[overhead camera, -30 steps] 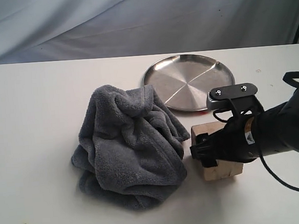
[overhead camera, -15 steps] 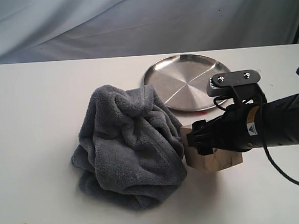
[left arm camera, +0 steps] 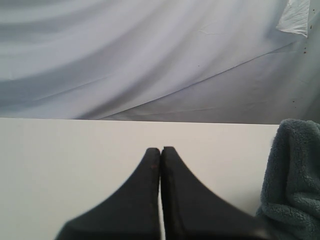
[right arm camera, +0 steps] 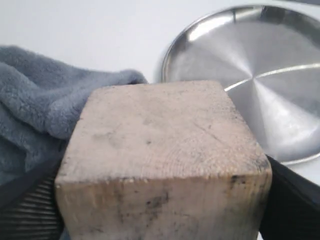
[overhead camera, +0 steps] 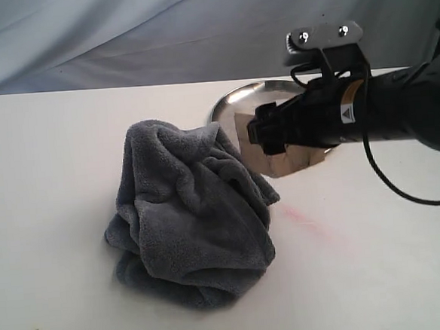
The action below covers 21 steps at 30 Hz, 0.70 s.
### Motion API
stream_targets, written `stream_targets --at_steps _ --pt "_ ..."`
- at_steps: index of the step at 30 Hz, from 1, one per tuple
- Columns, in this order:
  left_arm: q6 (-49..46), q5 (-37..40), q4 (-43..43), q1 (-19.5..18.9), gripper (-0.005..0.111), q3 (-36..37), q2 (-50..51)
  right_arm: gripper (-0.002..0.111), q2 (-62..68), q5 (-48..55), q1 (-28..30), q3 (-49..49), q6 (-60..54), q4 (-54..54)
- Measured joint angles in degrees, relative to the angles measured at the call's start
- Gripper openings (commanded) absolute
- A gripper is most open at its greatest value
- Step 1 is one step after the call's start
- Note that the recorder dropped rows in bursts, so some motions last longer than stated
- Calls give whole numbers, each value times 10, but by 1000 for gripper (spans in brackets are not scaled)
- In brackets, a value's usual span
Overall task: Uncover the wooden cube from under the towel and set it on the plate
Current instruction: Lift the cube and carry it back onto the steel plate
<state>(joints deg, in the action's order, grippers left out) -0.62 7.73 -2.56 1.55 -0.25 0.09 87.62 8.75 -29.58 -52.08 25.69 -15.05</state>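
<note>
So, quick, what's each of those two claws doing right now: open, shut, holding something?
Left gripper: closed, holding nothing.
Right gripper: closed on the wooden cube.

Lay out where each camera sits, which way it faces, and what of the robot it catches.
Exterior view: raised before the table, facing across it to the grey backdrop; shows the right arm, its right hand gripping the wooden cube by the plate.
Left wrist view: low behind the shut left hand, looking along the table to the backdrop.
Right wrist view: behind the right hand's fingers, looking over the wooden cube toward the plate.
Shared: all three show the towel.
</note>
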Motion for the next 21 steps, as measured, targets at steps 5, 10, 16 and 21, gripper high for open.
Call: stream_targets --at_steps 5,10,16,21 --pt "0 0 0 0 1 0 0 64 9 -1 40 -32 -11 -20" --pt "0 0 0 0 1 0 0 64 45 -20 73 -55 -36 -26" --pt "0 0 0 0 1 0 0 64 132 -59 80 -106 -90 -25" --pt "0 0 0 0 1 0 0 64 217 -111 83 -160 -150 20"
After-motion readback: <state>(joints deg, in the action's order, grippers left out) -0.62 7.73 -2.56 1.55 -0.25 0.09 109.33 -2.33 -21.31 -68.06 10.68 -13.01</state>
